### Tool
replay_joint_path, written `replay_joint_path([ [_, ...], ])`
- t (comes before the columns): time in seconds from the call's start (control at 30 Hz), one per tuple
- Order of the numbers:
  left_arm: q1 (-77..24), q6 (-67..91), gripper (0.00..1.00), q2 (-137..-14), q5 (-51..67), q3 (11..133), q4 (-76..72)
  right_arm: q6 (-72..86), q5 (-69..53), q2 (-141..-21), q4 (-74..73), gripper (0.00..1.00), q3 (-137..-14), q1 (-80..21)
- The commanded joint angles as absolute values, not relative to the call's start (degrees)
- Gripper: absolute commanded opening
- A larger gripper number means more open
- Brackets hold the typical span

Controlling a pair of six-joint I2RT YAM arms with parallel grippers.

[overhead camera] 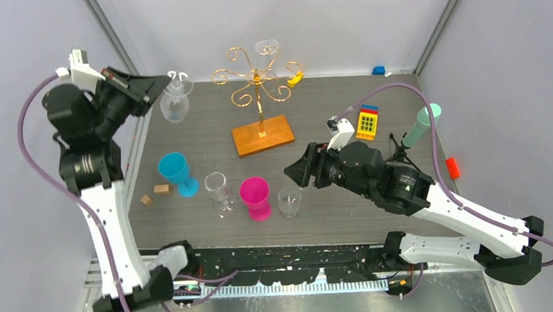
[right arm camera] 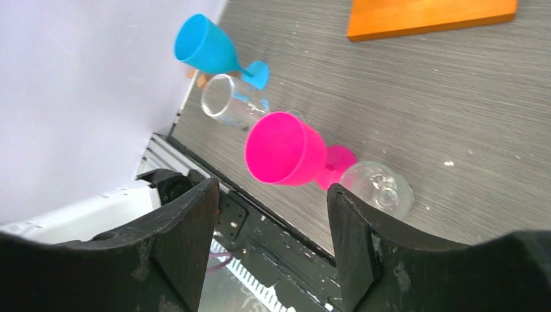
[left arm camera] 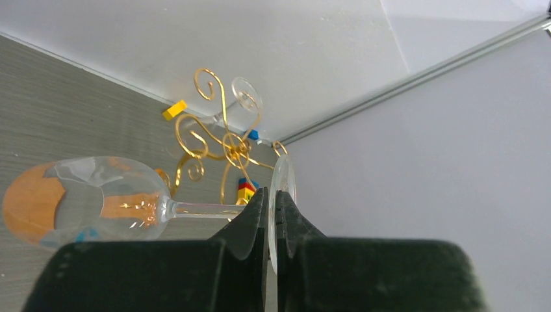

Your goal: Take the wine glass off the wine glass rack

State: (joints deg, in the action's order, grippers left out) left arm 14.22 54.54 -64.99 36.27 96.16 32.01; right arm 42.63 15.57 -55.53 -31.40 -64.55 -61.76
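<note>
At the far-left corner of the grey wood-grain tabletop point(overhead camera: 328, 112), the left end effector point(overhead camera: 165, 81) is clamped nearly shut on the round foot of a clear, long-stemmed wine glass point(overhead camera: 175, 104). The glass is off the rack and well to its left. In the overhead view its long axis runs from the foot at the far side to the bowl nearer the arms. In the left wrist view the stem lies crosswise to the fingers.

The thin gold wire wine glass rack point(overhead camera: 261, 132) stands mid-table on its orange-brown wooden base, with a second clear glass point(overhead camera: 266, 47) hanging from a far scroll arm.

To the right, the right end effector point(overhead camera: 295, 170) is wide open and empty, facing a pink plastic goblet point(overhead camera: 255, 193).
</note>
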Motion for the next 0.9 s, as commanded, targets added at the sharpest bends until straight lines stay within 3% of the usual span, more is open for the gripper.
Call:
replay_joint_path([
  [0.0,14.2,61.0,0.0,-56.2,39.9,89.0,30.4,40.9,11.7,-53.6,-19.3,0.66,-63.5,-61.7],
  [0.13,14.1,75.9,0.0,-50.6,48.0,81.0,17.2,37.2,9.8,-53.2,-12.2,0.64,-63.7,-61.8],
  [0.33,9.8,82.0,0.0,-46.5,48.0,78.3,16.2,32.4,8.3,-52.9,-2.1,0.66,-61.6,-61.8],
  [0.47,6.8,90.0,0.0,-46.2,50.1,73.0,8.0,27.0,3.4,-52.6,3.9,0.66,-60.0,-61.8],
  [0.87,-7.1,94.5,0.0,-51.0,47.7,67.6,-1.3,12.6,0.8,-58.2,-2.4,0.63,-69.5,-61.8],
])
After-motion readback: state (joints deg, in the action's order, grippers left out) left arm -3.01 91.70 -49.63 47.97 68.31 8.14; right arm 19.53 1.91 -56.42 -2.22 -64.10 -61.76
